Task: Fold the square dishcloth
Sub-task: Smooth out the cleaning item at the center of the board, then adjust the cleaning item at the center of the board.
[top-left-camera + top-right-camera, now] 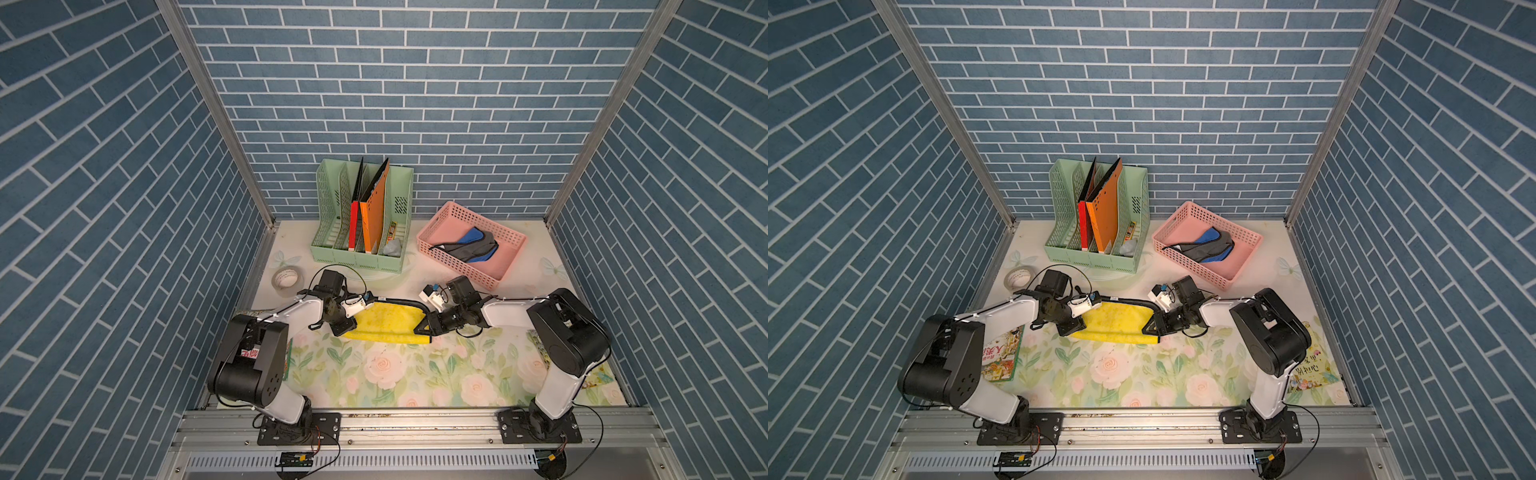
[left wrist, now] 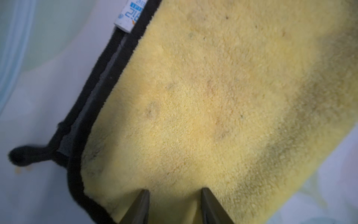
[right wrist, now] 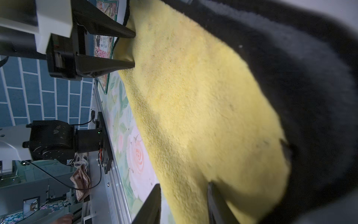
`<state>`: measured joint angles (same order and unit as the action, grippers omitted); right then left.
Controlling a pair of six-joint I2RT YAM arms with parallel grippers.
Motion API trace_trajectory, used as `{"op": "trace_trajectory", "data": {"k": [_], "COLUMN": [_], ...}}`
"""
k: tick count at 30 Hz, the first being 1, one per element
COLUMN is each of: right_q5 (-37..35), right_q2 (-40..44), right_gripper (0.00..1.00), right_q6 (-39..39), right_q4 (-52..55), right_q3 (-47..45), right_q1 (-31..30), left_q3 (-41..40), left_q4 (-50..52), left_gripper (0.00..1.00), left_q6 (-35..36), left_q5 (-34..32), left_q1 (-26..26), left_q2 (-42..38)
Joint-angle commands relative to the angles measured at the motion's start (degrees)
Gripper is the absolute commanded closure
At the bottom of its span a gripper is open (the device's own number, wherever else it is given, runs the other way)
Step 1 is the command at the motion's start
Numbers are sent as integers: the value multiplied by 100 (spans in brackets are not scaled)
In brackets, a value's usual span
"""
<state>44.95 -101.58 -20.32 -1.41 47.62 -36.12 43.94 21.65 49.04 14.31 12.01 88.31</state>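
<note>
One roll of tape [image 1: 286,281] sits at the far left of the floral surface [image 1: 395,374]. Beside it the left arm [image 1: 299,311] reaches low and inward, its left claw [image 2: 174,194] half parted with both tips resting on the single yellow, black-edged dishcloth [image 1: 386,322], which lies folded at the centre between the two arms. The dishcloth's white tag [image 2: 129,15] carries blue print too blurred to read. Behind stand one green file organizer [image 1: 328,208] and one pink basket [image 1: 511,257]. The right arm [image 1: 507,311] mirrors the left. Its right claw [image 3: 184,192] stands parted around the dishcloth's end, though it does not yet pinch the dishcloth.
</note>
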Motion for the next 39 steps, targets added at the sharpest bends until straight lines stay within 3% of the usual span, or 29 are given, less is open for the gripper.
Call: {"op": "trace_trajectory", "data": {"k": [1,4,9,15,22,25,28,33,39], "right_q5": [-430,-550,-674,-660,-172,225,83,-600,-1145], "right_q2": [263,180,-464,-195,247,-88,-673,-1347,-1287], "right_gripper": [61,64,78,82,79,76,80,83,89], "right_q6": [389,-32,-259,-369,-294,-256,-201,88,22], "right_q4": [903,496,263,113,483,457,519,837,722], "right_q3": [326,414,604,44,737,1250,1604,1908,1204], "right_q1": [-369,-846,-1357,-1248,-1158,-910,-598,-399,-360], "left_q3": [-138,-7,274,505,-94,-266,-407,-543,-531], "left_q4": [285,339,253,1697,860,484,95,59,-125], "left_gripper": [50,49,48,48,51,53,56,57,55], "left_q6": [277,258,43,556,306,268,269,300,435], "left_q5": [-452,-129,-66,169,-269,-650,-1061,-1068,-1099], "left_q1": [-138,-138,-131,-129,-133,-131,-144,-146,-140], "left_q2": [-111,-344,-576,-924,-756,-621,-495,-494,-619]}}
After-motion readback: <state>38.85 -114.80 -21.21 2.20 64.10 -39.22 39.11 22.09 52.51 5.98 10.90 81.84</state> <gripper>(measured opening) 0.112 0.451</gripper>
